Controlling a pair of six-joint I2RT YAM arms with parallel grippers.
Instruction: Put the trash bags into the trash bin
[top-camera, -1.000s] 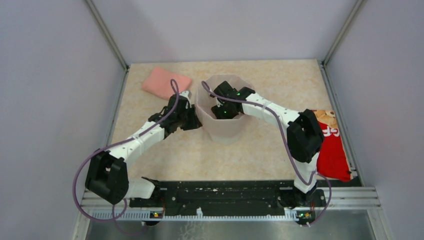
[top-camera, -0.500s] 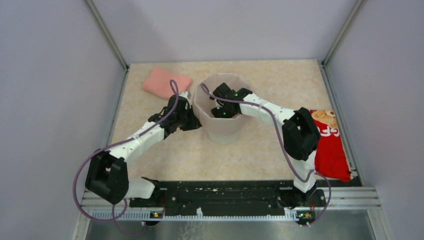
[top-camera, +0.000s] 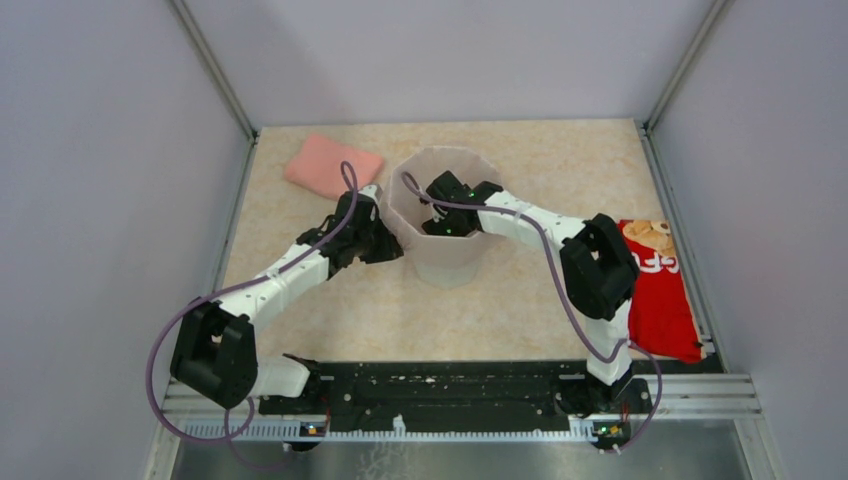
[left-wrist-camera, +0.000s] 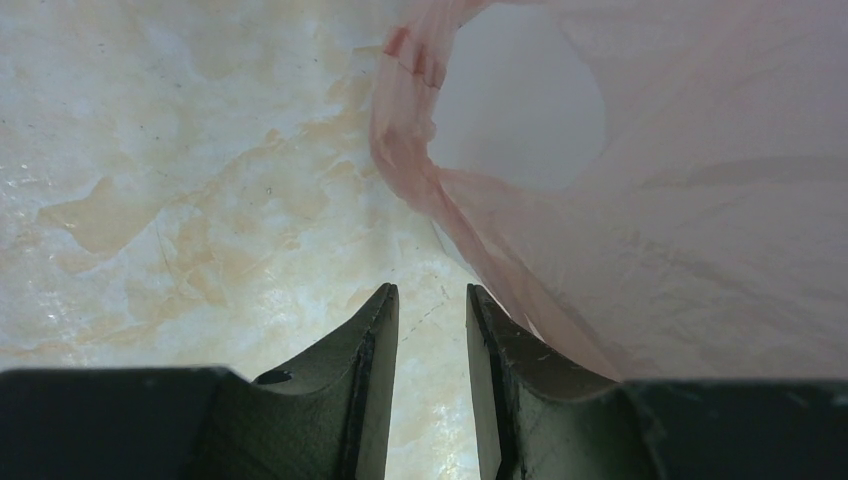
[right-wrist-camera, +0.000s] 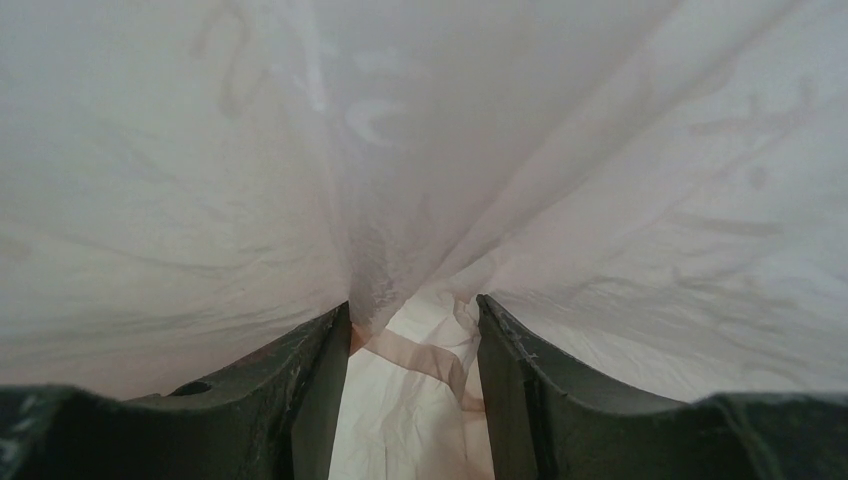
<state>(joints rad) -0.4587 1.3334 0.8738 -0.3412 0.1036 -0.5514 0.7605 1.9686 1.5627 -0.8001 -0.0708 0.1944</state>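
Note:
The white faceted trash bin (top-camera: 447, 272) stands mid-table. The pale pink film trash bag (top-camera: 470, 160) lies over its rim and down inside it. My right gripper (top-camera: 434, 224) is inside the bin. In the right wrist view it (right-wrist-camera: 413, 305) is open, with crumpled bag film (right-wrist-camera: 420, 150) hanging ahead and lying loosely in the gap. My left gripper (top-camera: 388, 243) is low beside the bin's left outer wall. In the left wrist view it (left-wrist-camera: 432, 295) is slightly open and empty over bare table. The bag (left-wrist-camera: 650, 200) and its handle loop (left-wrist-camera: 400, 130) hang just to its right.
A folded salmon-pink cloth (top-camera: 333, 165) lies at the back left. A flat red packet (top-camera: 665, 300) lies by the right wall. Grey enclosure walls close three sides. The black base rail (top-camera: 450, 385) runs along the near edge.
My right gripper has moved a little deeper into the bin, and the right elbow has followed. The bag's rim has spread wider over the bin. The left arm has hardly moved.

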